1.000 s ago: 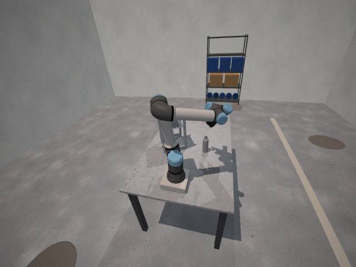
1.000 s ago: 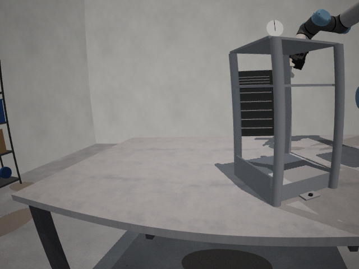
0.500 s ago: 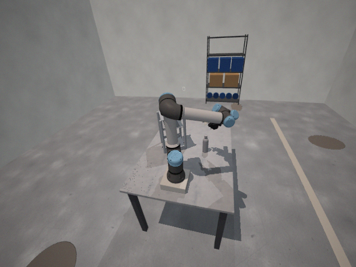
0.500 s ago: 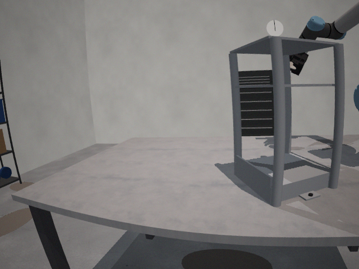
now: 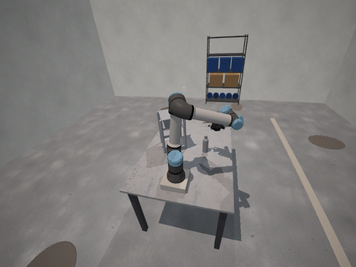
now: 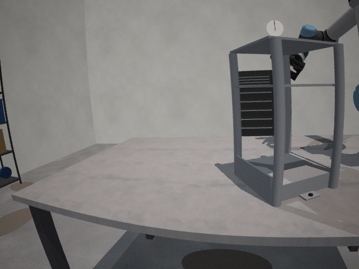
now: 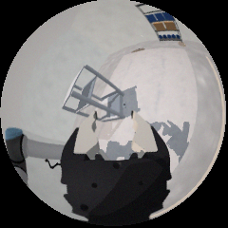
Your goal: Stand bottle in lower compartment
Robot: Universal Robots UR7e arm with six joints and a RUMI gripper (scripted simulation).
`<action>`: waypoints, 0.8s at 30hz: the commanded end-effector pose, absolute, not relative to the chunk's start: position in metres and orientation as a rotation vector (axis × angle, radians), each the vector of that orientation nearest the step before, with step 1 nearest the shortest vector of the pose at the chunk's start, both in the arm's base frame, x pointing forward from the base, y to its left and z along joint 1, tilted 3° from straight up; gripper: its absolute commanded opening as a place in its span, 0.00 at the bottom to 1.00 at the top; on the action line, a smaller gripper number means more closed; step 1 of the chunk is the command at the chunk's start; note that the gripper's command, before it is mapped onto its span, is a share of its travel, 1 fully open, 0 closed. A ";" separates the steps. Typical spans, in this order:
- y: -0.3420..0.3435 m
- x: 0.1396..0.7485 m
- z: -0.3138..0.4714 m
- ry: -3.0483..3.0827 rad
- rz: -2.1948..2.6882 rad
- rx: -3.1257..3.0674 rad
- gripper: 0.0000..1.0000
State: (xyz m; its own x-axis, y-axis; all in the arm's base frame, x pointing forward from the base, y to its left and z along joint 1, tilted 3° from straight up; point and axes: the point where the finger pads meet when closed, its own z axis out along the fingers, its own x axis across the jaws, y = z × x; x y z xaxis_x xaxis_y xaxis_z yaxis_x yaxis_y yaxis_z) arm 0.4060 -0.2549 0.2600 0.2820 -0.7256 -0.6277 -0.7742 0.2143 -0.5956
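The grey bottle [image 5: 204,144] stands upright, cap up, on the table to the right of the arm's base. It does not show in the other two views. The grey shelving unit [image 5: 168,127] stands on the table behind the arm; it also shows in the exterior view [image 6: 284,121] and in the wrist view [image 7: 97,97]. Its lower compartment [image 6: 289,167] holds nothing. My gripper [image 5: 216,127] hangs in the air above the table, beyond the bottle and apart from it. Its fingers stand apart with nothing between them. In the exterior view the gripper [image 6: 296,66] shows behind the unit's top.
A small flat plate with a black knob [image 6: 309,195] lies on the table by the unit's front corner. The arm's base [image 5: 175,172] stands on a pale block near the table's front. A storage rack [image 5: 226,69] stands by the far wall.
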 end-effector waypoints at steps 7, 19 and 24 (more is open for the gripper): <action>-0.253 0.405 0.258 1.149 0.088 -1.584 0.46; -0.253 0.405 0.257 0.920 0.101 -1.619 0.46; -0.253 0.405 0.256 0.801 0.107 -1.630 0.46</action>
